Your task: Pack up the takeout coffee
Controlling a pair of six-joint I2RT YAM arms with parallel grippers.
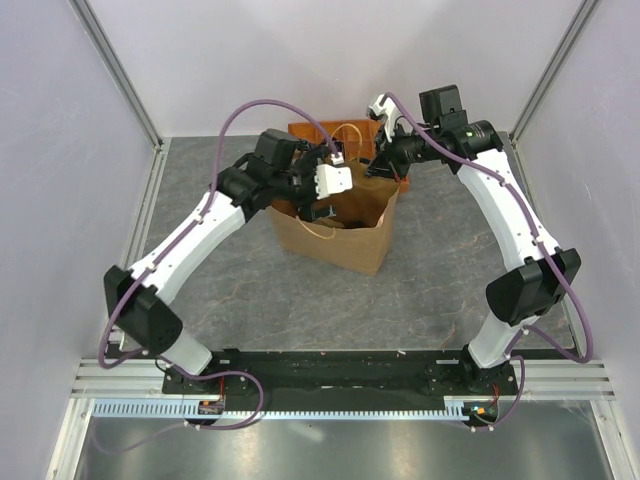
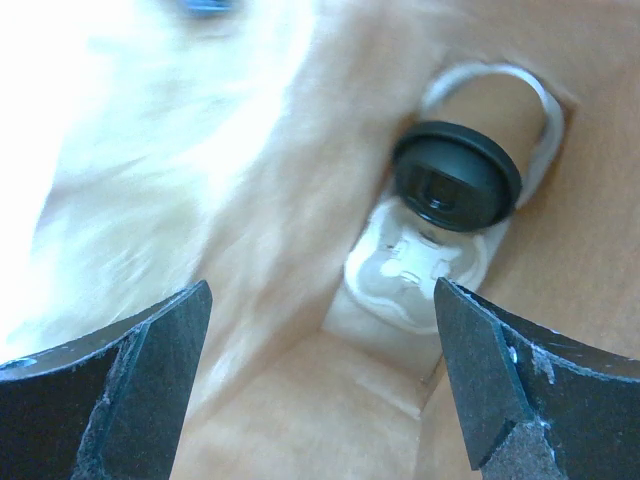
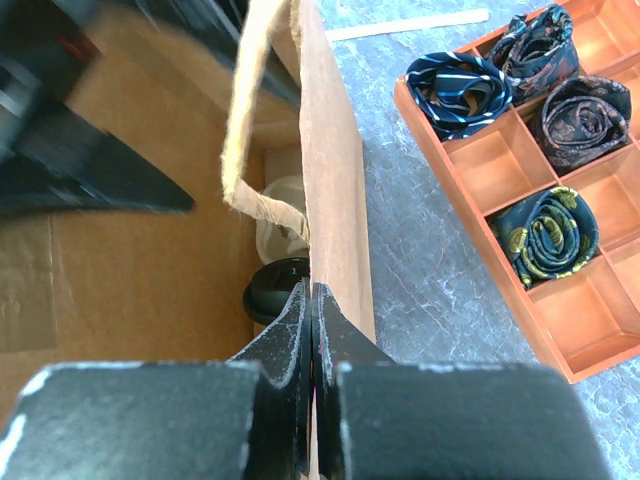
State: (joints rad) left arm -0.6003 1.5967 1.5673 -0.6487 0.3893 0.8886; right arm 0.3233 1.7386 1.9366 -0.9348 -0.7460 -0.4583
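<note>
**Left arm:** rises from its base and leans inward, wrist tipped down over the paper bag (image 1: 345, 240). The left pincer (image 1: 322, 205) sits in the bag's open mouth, jaws spread wide apart.

**Right arm:** arched high with the elbow outward and the forearm angled back to the bag's far rim. The right pincer (image 1: 380, 165) is pressed together on the bag's wall, pinching the paper edge.

**Takeout coffee (image 2: 455, 175):** inside the bag, below and ahead of the left pincer, past its right-hand finger (image 2: 510, 390). The black lid faces the wrist camera. The cup is seated in a pale moulded carrier (image 2: 420, 270) on the bag's floor.

**Surface and room:** grey marbled table (image 1: 250, 290), with plain pale walls (image 1: 300, 60) and metal framing on three sides.

**View differences:**
- The top view hides the cup.
- The left wrist view shows its whole lid.
- The right wrist view shows only part of the lid, just inside the wall beside the right pincer.
- The right wrist view also gives detail of the orange compartment tray (image 3: 490, 165) outside the bag, which holds rolled neckties (image 3: 460, 85).
</note>
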